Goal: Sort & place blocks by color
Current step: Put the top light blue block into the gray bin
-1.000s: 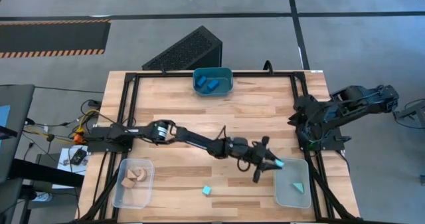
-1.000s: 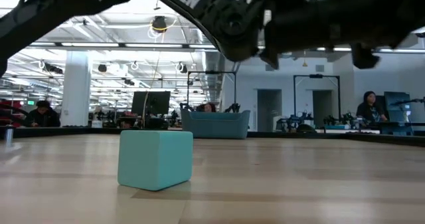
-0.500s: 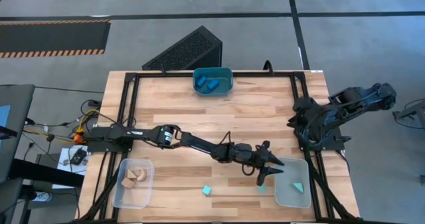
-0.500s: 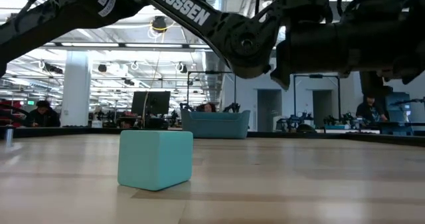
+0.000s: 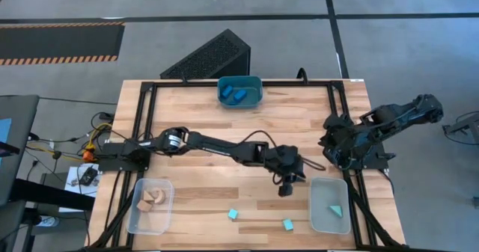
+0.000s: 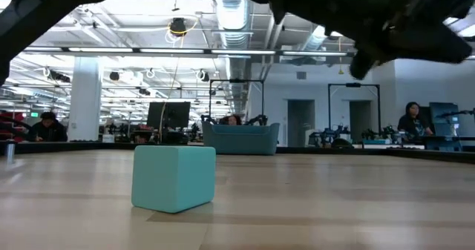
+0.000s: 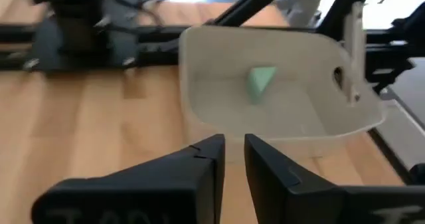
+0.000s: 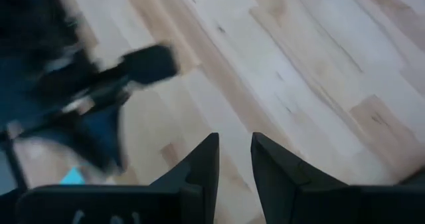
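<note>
Two light teal blocks lie on the wood: a cube [image 5: 233, 214] [image 6: 174, 177] and a block of about the same size just left of the clear right bin [image 5: 330, 222]. A teal wedge [image 5: 336, 209] [image 7: 261, 81] rests on that bin's floor. Blue blocks [image 5: 239, 96] lie in the teal bin at the far edge, and tan blocks [image 5: 152, 198] in the clear left bin. My left gripper [image 5: 285, 190] [image 7: 234, 144] hangs above the table left of the right bin, shut and empty. My right gripper [image 5: 328, 149] [image 8: 234, 144] waits near the right edge, slightly open and empty.
A black frame [image 5: 147, 117] runs along the table's left, far and right sides. The teal bin [image 5: 239, 82] [image 6: 241, 139] stands at the far middle, and the clear left bin [image 5: 133, 220] at the near left. Bare wood lies between the bins.
My left gripper has opened and let go of a light teal block, which fell to the table and came to rest just left of the right bin. The gripper then tipped up toward level, drew back toward the table's left and shut again.
</note>
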Robot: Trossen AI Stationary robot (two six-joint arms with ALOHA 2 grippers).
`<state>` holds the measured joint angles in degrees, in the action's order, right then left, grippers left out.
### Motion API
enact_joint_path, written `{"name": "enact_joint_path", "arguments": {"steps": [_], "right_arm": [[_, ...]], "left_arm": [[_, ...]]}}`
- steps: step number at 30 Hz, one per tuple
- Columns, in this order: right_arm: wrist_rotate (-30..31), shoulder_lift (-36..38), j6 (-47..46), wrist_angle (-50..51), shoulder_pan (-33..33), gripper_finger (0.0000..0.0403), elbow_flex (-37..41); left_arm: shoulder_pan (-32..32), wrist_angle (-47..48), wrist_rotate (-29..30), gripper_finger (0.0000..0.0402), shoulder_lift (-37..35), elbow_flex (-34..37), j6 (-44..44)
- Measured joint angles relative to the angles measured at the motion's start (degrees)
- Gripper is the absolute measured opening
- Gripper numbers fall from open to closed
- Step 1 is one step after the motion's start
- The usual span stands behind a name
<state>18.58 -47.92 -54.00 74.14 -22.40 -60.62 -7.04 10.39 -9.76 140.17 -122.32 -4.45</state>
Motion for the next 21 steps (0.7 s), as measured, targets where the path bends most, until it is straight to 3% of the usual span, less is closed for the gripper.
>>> {"name": "enact_joint_path", "arguments": {"steps": [9,16,21], "right_arm": [[1.2,4.4,-3.8,-8.8,-9.4,0.0111,7.4],[1.4,4.4,-5.6,-17.9,-15.9,0.0117,14.3],[4.3,4.1,-7.1,-20.1,-17.8,0.0128,14.6]], "left_arm": [[-0.3,5.7,0.3,0.0035,-1.7,0.0,-1.1],[-1.7,6.2,3.2,0.0035,-8.0,0.2,1.9],[-1.0,-0.4,5.8,0.0035,-16.4,13.4,1.9]]}}
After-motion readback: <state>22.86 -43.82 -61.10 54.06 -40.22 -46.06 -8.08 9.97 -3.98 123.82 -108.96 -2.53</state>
